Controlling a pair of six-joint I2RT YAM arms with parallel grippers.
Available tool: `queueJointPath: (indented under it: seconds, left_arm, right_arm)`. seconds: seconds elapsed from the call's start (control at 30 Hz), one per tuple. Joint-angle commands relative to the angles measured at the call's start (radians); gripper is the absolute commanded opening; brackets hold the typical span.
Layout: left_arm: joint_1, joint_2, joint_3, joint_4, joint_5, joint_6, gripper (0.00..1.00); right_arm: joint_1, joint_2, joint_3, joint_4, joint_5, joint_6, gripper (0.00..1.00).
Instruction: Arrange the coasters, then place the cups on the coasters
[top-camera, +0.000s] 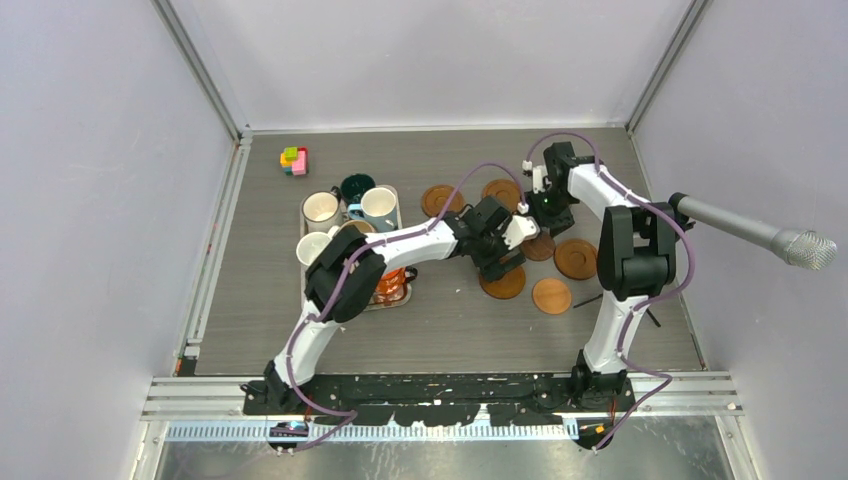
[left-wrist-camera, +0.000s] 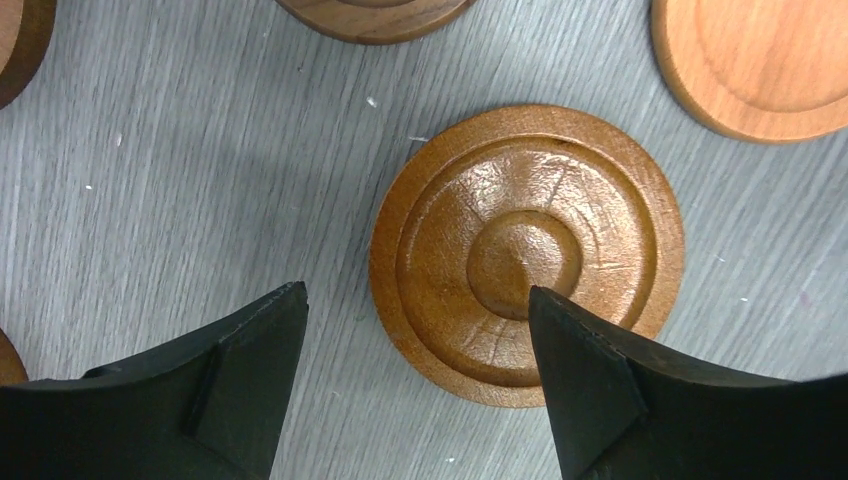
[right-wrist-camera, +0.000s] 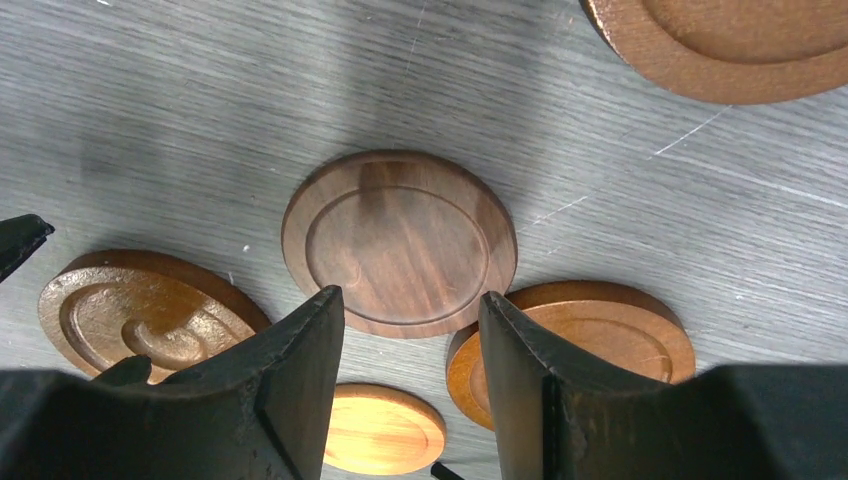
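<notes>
- Six round, flat, brown wooden coasters are counted in the top view. They are spread over the right half of the grey table. Whether another lies beneath the arms cannot be told.
- At least six handled ceramic cups are counted: two white, one dark green, one light blue, one beige and one bright orange. They are crowded on the rectangular silver metal tray, at 9 o'clock from the coasters. The beige and orange ones are partly hidden.
- One glossy brown ridged coaster with a raised centre lies flat under the left gripper. It is offset toward the right finger, which overlaps its 5 o'clock rim in the wrist view. Contact cannot be judged.
- The left gripper's fingers are held apart, with nothing clamped.
- One dark brown coaster lies at 6 o'clock from the right gripper, and its near rim is overlapped by both fingertips.
- The right gripper's fingers are also spread, and nothing is pinched between them.
- One light orange-tan coaster lies near the ridged coaster, at its 4 o'clock.
- The left arm is bent over the tray, and its forearm is stretched toward 3 o'clock.
- The right arm is raised from its base and folded back toward 10 o'clock, with the wrist pointed down.
</notes>
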Motion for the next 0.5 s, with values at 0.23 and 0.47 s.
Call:
queueJointPath:
  seconds: [0.23, 0.47]
  left_arm:
    - [0.078, -0.011, -0.045, -0.051, -0.046, -0.024, 0.62]
    - [0.151, -0.063, -0.076, -0.062, -0.063, 0.013, 0.52]
  right_arm:
    - [0.001, 0.022, 0.01, 0.043, -0.013, -0.007, 0.55]
    - [0.028, -0.014, -0.087, 0.054, -0.038, -0.005, 0.48]
